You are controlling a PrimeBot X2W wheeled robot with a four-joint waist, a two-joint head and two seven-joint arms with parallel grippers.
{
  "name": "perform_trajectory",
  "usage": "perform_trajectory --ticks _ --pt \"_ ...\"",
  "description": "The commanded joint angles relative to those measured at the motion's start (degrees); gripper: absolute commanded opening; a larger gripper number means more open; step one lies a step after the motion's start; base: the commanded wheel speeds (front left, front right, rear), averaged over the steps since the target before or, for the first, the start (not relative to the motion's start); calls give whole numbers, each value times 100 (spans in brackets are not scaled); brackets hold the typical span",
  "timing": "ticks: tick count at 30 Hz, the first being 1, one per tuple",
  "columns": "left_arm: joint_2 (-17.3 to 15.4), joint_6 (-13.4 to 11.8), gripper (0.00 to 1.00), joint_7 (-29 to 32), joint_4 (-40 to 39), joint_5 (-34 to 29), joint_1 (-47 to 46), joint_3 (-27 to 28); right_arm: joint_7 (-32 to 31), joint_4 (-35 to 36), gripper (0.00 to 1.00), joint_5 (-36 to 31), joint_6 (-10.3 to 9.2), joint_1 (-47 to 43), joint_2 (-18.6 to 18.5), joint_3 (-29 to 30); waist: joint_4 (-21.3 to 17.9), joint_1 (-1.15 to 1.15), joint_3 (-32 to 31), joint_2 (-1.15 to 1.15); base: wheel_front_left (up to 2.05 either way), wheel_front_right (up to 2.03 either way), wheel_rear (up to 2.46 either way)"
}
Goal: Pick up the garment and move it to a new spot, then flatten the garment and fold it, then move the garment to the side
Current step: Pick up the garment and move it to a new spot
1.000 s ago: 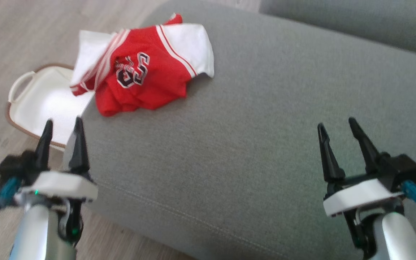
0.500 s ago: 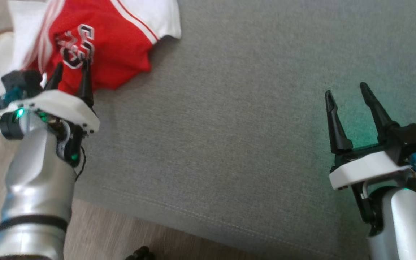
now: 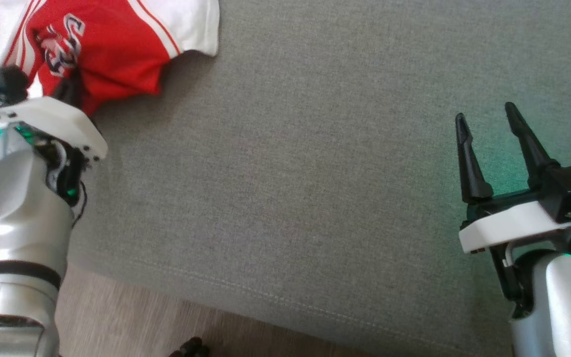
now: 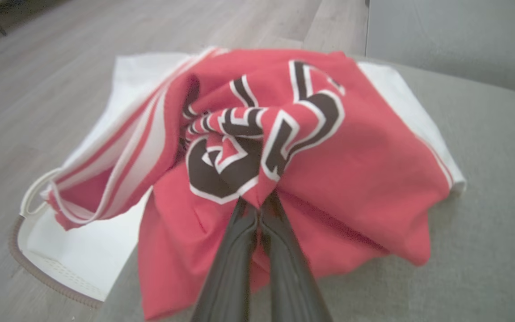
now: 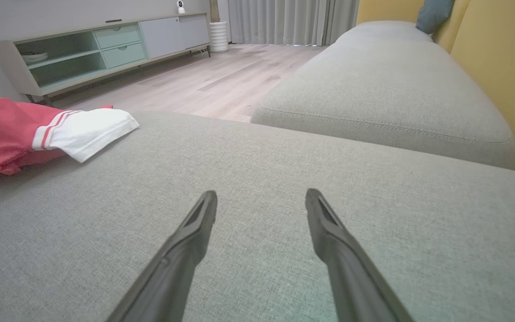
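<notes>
Your left end effector (image 4: 257, 203) had its fingers pinched together on a fold of the red-and-white garment (image 4: 351, 147), bunched at the left edge of the sofa cushion (image 3: 290, 173). Your right end effector (image 3: 485, 111) hovered, fingers spread, well apart from it.

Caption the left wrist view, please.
Left gripper shut on a bunched fold of the red-and-white garment on the grey cushion.

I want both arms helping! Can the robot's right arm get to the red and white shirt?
Probably yes: only bare grey sofa cushion lies between the open right gripper and the red and white shirt, far across.
</notes>
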State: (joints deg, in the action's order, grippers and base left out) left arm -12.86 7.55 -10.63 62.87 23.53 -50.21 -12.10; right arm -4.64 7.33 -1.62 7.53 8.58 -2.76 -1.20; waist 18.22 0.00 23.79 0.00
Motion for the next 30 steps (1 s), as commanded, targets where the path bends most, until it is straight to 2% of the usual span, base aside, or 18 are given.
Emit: perform_trajectory --ticks 1,7,15,23,24,30 --pt "-358 -7 0 -133 -137 29 -225 149 2 227 100 28 -4 46 -11 -109 17 0 -64 0 0 0 0" --pt "-551 -81 0 -425 -633 -59 -183 243 131 153 100 180 -4 -104 -11 0 37 0 -484 0 0 0 0" --pt "-699 -404 0 -435 -2648 -366 819 599 330 31 100 514 -4 -411 -11 55 -110 0 -1272 0 0 0 0" --pt "-670 -619 0 -369 -4081 -396 1909 604 441 -64 100 777 -4 -689 -11 -16 -478 0 -1773 0 0 0 0" --pt "-651 -644 0 -239 -4563 -407 2196 521 474 -78 100 866 -4 -765 -11 -11 -605 0 -1844 0 0 0 0" --pt "-461 -571 0 382 -5719 -349 2741 74 496 -18 100 995 -4 -867 -11 -20 -1123 0 -1744 0 0 0 0"
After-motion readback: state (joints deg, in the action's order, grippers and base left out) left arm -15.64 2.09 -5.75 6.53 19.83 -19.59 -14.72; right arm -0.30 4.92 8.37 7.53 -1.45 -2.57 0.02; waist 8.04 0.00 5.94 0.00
